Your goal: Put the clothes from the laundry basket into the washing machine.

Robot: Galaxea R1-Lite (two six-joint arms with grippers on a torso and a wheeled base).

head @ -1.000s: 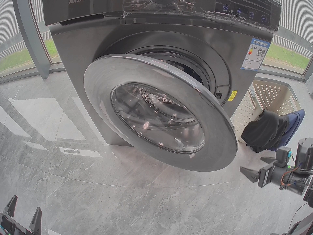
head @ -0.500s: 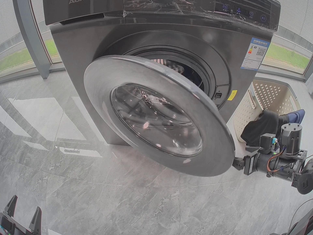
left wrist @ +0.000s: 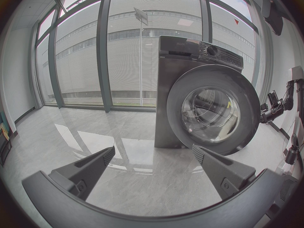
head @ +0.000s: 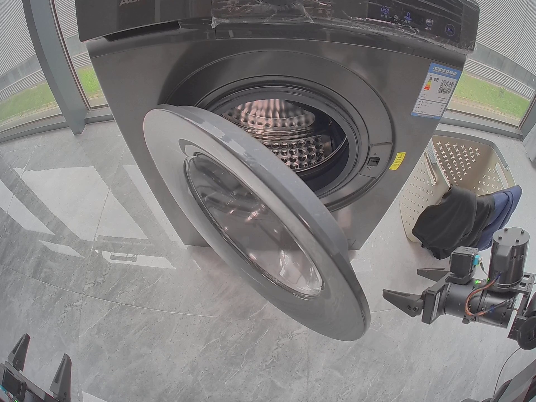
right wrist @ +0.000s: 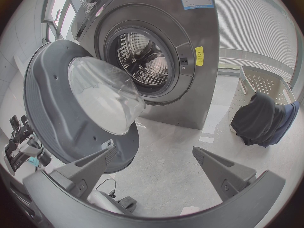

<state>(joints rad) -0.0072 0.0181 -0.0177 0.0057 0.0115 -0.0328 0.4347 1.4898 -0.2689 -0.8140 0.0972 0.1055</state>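
I am holding the right gripper [head: 403, 285] low and level, just off the free edge of the round grey glass-windowed door [head: 340, 302]. Its two dark fingers are spread apart and gripping nothing. The door is standing swung partway on its hinge at my left, so the perforated steel drum [head: 279, 124] of the dark grey front-loading washing machine [head: 139, 73] is lying open. I am judging the opening step not yet done, with no clothes showing in the drum.

The cream perforated plastic laundry basket [head: 474, 163] is sitting on the floor against the machine's right side, just behind the gripper. A black garment [head: 452, 221] and a navy blue one [head: 505, 207] are hanging over its near rim, which is handy, since a draped fold is offering the fingers something to pinch.

I am resting the left gripper [head: 44, 348], fingers likewise apart and empty, low on the far left, well apart from the door's swing. Next, I am reckoning, the right arm needs to push the door further open.
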